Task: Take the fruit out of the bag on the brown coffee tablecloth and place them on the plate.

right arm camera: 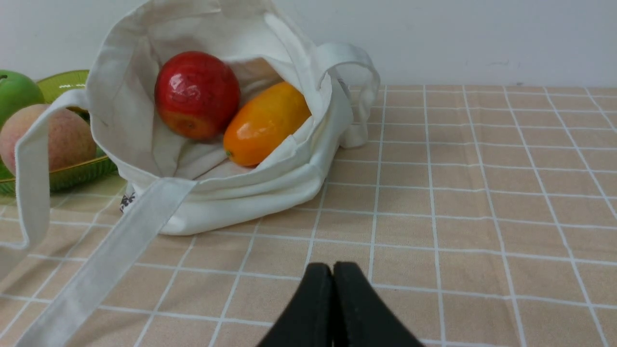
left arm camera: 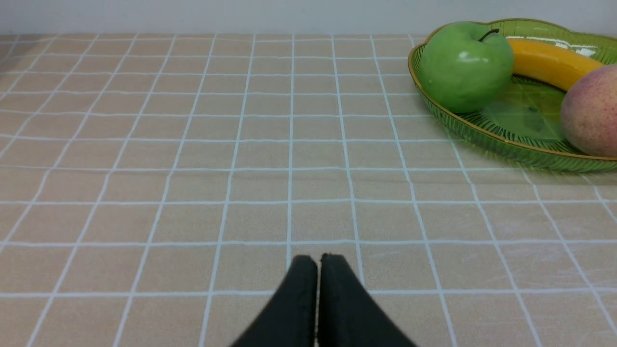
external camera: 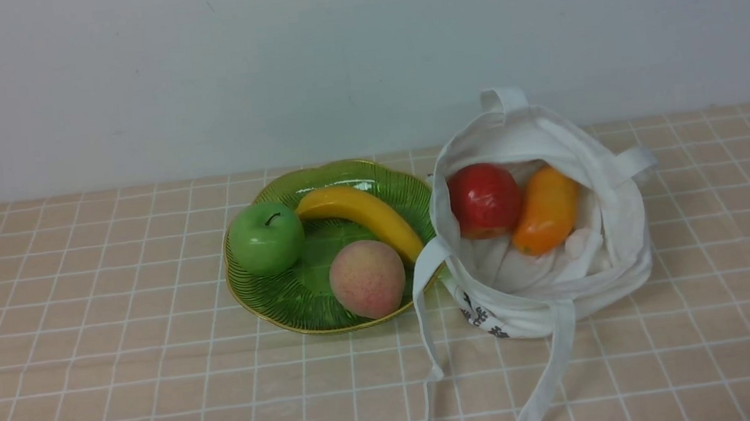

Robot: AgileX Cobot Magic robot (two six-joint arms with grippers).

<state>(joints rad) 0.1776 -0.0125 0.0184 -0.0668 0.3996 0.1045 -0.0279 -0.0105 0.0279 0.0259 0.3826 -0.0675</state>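
Observation:
The white bag (external camera: 564,288) stands open on the brown checked tablecloth (external camera: 121,377), right of the green plate (external camera: 301,302). Inside it lie a red apple (external camera: 484,199) and an orange-yellow mango-like fruit (external camera: 546,210); both also show in the right wrist view, the apple (right arm camera: 196,94) and the mango (right arm camera: 265,123). On the plate sit a green apple (external camera: 266,238), a yellow banana (external camera: 361,215) and a peach (external camera: 367,278). My left gripper (left arm camera: 318,260) is shut and empty, low over the cloth, left of the plate (left arm camera: 487,137). My right gripper (right arm camera: 332,267) is shut and empty, in front of the bag (right arm camera: 231,193). Neither arm shows in the front view.
The bag's long straps (external camera: 540,388) trail over the cloth toward the front edge. One strap (external camera: 425,289) hangs beside the plate's rim. A pale wall (external camera: 193,69) backs the table.

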